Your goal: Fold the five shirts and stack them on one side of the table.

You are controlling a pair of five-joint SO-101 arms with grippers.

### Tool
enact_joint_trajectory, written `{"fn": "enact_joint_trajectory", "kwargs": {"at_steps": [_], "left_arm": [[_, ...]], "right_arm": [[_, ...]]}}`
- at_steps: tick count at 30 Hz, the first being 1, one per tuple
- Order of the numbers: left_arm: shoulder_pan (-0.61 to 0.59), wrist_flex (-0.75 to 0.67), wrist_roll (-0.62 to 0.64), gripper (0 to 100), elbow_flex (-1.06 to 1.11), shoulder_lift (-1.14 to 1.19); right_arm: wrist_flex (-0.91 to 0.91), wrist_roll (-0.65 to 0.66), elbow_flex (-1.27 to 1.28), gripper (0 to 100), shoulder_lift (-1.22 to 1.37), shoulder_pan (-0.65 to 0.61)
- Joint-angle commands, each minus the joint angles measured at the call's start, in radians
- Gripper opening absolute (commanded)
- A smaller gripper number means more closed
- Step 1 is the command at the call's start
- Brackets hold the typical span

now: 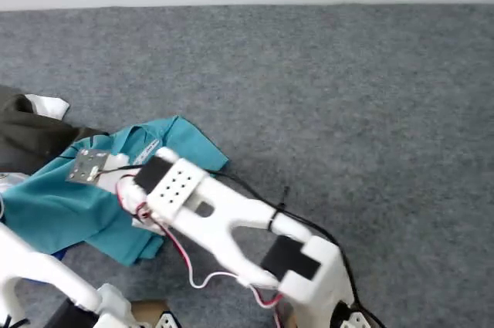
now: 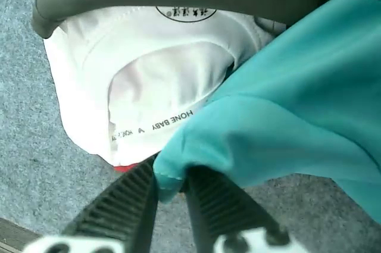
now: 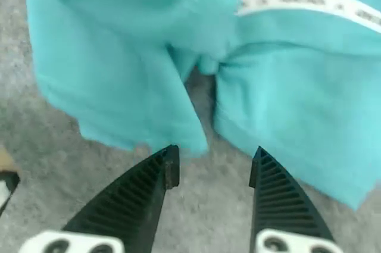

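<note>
A teal shirt lies crumpled at the table's left, partly over a dark olive shirt and a white shirt. My left gripper is shut on a folded edge of the teal shirt, close to the white shirt's collar. My right gripper is open just above the grey surface, its fingertips a little short of the teal shirt's hem. The right arm stretches from the front edge to the teal shirt.
Grey carpet-like table surface spreads wide and bare to the right and back. The left arm's white link crosses the front left corner. A pale wall runs along the far edge.
</note>
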Motion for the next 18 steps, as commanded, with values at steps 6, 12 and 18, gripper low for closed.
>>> {"fn": "enact_joint_trajectory", "kwargs": {"at_steps": [6, 12, 18], "left_arm": [[-0.008, -0.015, -0.002, 0, -0.004, -0.006], [-0.008, -0.015, -0.002, 0, -0.004, -0.006], [-0.002, -0.014, -0.002, 0, -0.007, -0.014]], "right_arm": [[-0.005, -0.006, -0.239, 19.7, 0.179, -0.013], [0.004, -0.002, -0.267, 1.0, 0.199, 0.01], [0.096, 0.0, -0.275, 0.9, 0.108, 0.077]]}}
